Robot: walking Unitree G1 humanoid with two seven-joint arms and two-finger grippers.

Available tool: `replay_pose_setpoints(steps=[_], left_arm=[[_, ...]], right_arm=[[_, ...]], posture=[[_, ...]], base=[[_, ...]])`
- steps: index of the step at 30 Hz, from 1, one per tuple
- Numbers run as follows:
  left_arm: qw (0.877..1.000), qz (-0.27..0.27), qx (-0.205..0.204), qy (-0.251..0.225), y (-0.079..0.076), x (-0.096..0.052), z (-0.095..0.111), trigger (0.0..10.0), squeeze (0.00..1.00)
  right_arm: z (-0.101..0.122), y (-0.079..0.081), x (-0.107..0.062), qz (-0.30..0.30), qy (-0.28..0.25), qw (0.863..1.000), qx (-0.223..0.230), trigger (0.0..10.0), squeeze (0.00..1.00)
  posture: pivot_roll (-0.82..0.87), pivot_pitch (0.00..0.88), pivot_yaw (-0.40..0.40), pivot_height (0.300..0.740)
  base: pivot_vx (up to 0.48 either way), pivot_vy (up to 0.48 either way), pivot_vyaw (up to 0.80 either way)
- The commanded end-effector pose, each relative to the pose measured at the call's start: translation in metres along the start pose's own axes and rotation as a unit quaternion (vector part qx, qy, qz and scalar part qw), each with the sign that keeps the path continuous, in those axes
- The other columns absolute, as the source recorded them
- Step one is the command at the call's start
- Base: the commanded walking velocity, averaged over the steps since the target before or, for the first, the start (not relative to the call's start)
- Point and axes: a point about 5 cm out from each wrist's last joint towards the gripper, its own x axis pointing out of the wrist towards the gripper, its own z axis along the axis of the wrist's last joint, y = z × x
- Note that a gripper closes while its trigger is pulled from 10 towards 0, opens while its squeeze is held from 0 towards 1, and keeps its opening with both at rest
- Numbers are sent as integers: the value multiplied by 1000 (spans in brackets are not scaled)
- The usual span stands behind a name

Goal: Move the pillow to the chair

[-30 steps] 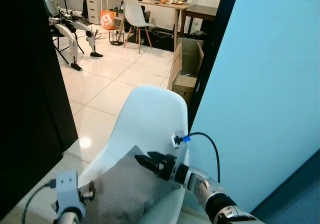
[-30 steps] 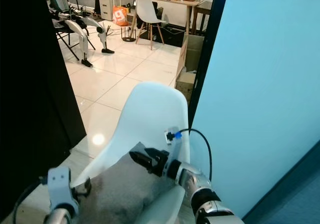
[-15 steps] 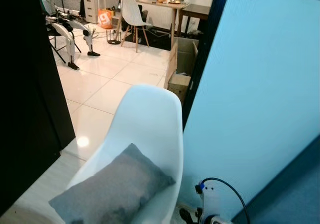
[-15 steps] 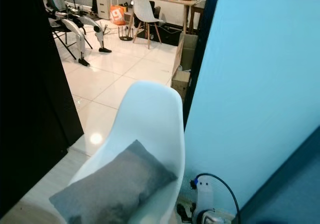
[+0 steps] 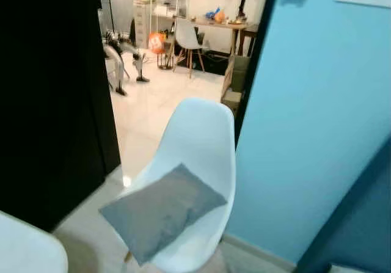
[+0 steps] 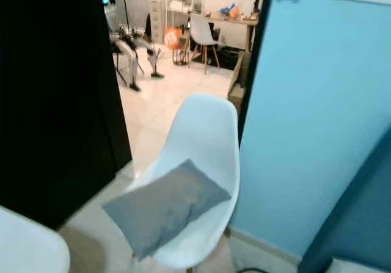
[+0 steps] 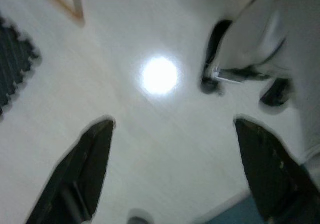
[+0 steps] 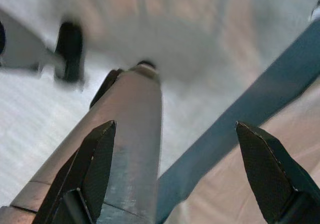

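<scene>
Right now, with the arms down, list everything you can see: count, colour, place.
pillow: one, grey, lying across the seat of the chair, one corner past the front edge.
chair: one, white shell, beside the blue wall.
blue wall: one, light blue, right of the chair.
dark panel: one, black, left of the chair.
floor: pale glossy tiles, running to the far room.
far chair: one, white, at the wooden desk in the far room.
desk: one, wooden, small items on top, too blurred to name.
orange bag: one, on the floor by the far chair.
left gripper: open, pointed at the floor.
right gripper: open, pointed at the floor.
</scene>
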Motion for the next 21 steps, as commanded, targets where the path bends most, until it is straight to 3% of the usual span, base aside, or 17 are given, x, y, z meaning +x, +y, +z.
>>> replay_pose_setpoints(steps=[1,8,21], left_arm=[[1000,-18,6,-15,-10,2,12,10000,0],[1000,-13,7,-20,-8,3,18,10000,0],[1000,-17,6,-10,-10,2,15,10000,0]], right_arm=[[-7,-1,0,-5,12,1000,-6,10000,0],[1,-2,0,-6,1,1000,-16,10000,0],[-10,-4,-1,-3,28,999,-39,10000,0]], posture=[[136,57,-108,722],[133,54,-108,722],[128,56,-119,722]], base=[[-454,0,0],[-360,0,0],[0,0,-768]])
